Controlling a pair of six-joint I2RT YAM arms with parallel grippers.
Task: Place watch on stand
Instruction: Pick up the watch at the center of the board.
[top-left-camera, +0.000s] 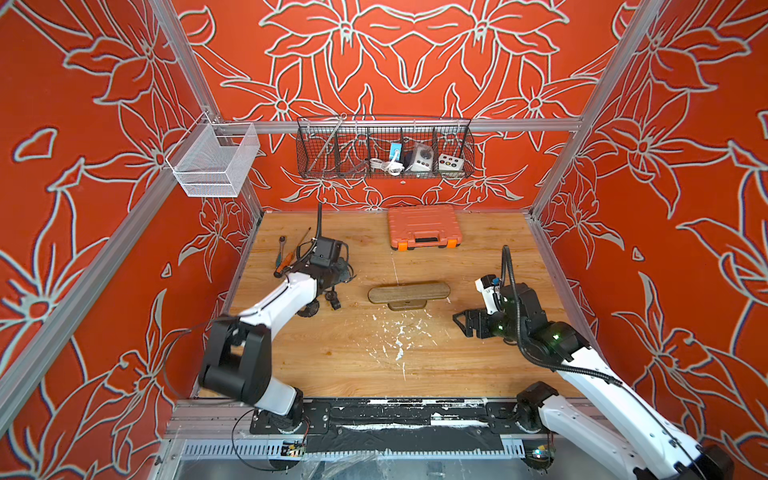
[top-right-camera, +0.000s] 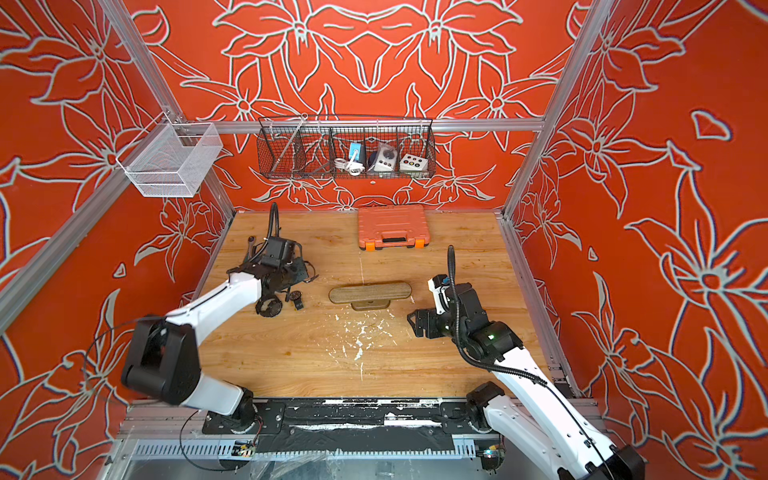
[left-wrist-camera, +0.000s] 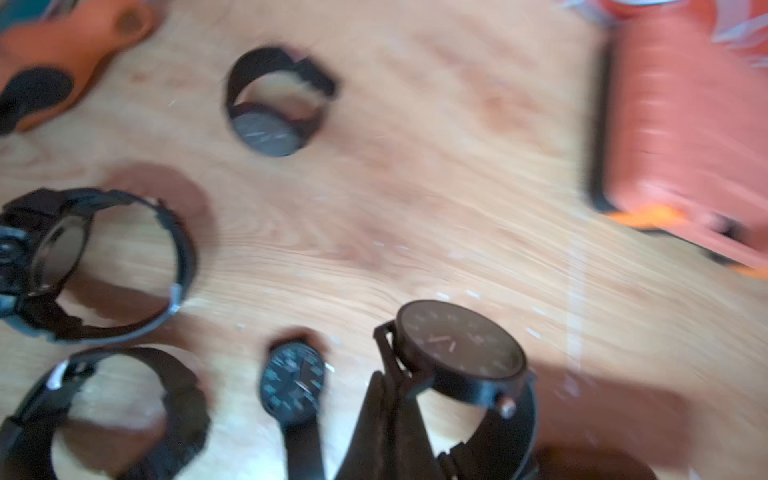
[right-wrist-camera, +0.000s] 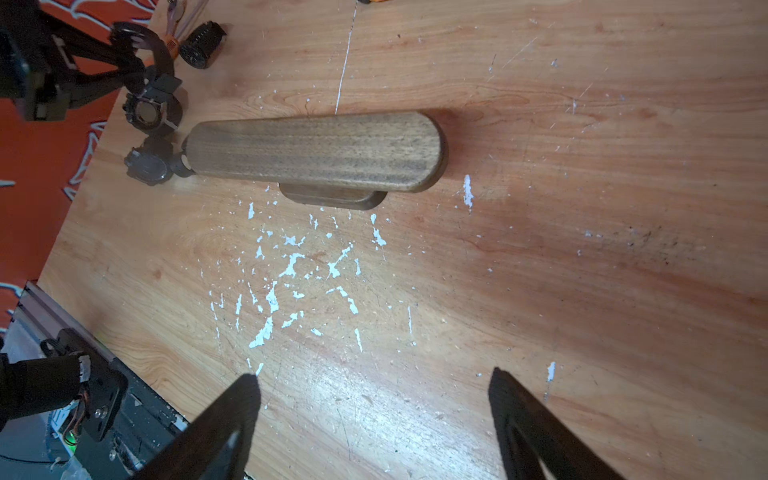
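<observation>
While top views hide it, L wrist cam shows fingers (left-wrist-camera: 386, 419) pinching watch (left-wrist-camera: 461, 357).

matt wooden stand (right-wrist-camera: 316, 151), scuffed wood table (right-wrist-camera: 540, 270)

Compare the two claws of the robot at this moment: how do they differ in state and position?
The left claw is shut on a black watch, while the right claw stands open and holds nothing. The left claw is over the group of watches near the table's left edge; the right claw hovers above bare table, on the other side of the wooden stand. Both are black, and neither touches the stand.
</observation>
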